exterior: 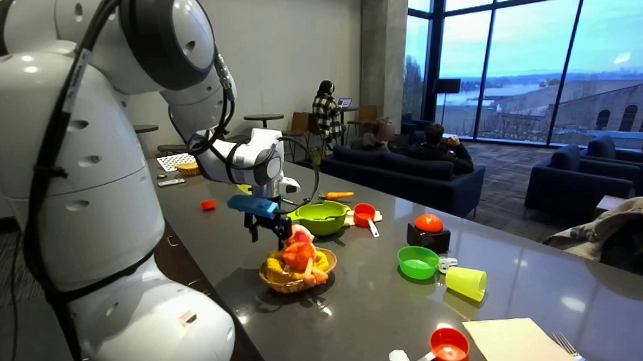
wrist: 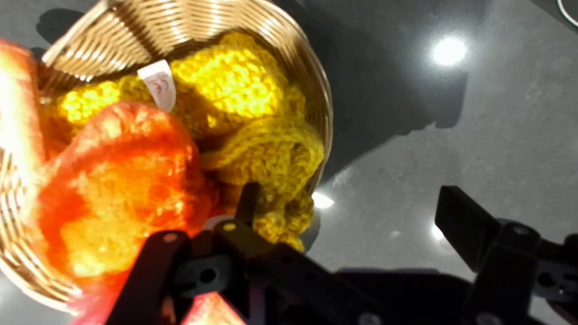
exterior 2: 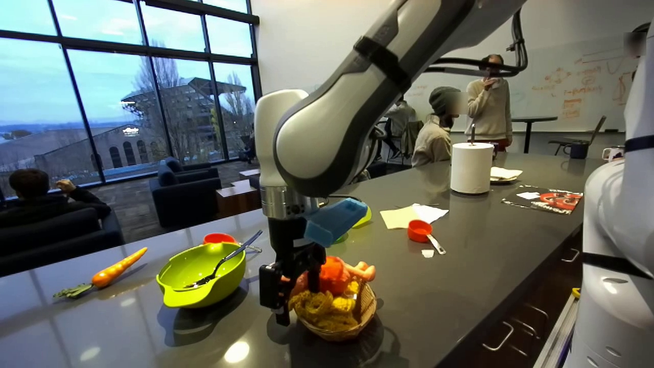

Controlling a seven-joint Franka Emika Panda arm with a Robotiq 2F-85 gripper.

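Hovers, in both exterior views, with the gripper [wrist: 350, 203] spread wide at the left rim of a wicker basket [exterior: 287, 286] on the grey surface [exterior: 358, 334]. Shows within the basket a plush toy [wrist: 128, 180], glossy orange in body, fuzzy pink at one end, slumped amid bunched yellow knit [wrist: 241, 88], pale limbs over the right rim.

Orange-red toy [wrist: 122, 189]; yellow knit [wrist: 262, 149]; tan basket [wrist: 189, 22].
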